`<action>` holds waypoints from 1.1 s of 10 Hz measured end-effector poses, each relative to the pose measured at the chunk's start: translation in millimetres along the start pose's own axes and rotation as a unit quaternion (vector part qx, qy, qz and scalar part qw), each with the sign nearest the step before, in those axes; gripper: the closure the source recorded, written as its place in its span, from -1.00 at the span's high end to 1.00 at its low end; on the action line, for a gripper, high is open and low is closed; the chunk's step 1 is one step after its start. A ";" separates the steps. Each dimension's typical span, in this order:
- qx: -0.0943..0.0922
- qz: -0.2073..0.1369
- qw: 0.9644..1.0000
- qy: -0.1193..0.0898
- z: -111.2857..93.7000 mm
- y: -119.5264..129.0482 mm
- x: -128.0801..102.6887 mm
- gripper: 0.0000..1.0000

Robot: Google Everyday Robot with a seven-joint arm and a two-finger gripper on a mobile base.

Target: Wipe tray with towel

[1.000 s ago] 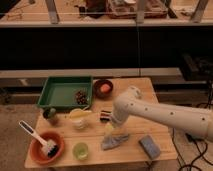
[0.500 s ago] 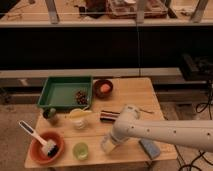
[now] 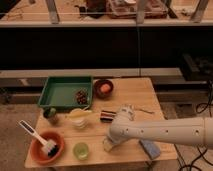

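Grey-blue cloth towel (image 3: 106, 146) lies mostly hidden under the gripper (image 3: 111, 143), whose grip cannot be told, between a small green cup (image 3: 81, 150) and blue-grey sponge block (image 3: 150, 148); the shallow green plastic tray (image 3: 64, 92) sits well apart

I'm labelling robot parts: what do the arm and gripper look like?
The arm is a thick, smooth white tube with a bulbous rounded joint; no cables show. The gripper, low at the front of the table between the green cup and blue sponge, looks pale too.
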 end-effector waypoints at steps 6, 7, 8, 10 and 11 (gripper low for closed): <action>-0.006 -0.006 1.000 0.006 -16.9 -10.1 -1.7 -1.00; -0.011 -0.011 1.000 0.014 -29.3 -14.0 1.4 -1.00; -0.014 -0.018 0.999 0.025 -50.2 -19.5 7.3 -1.00; -0.019 -0.031 0.998 0.049 -93.6 -26.9 21.9 -1.00; -0.019 -0.038 0.997 0.064 -116.3 -29.1 32.2 -1.00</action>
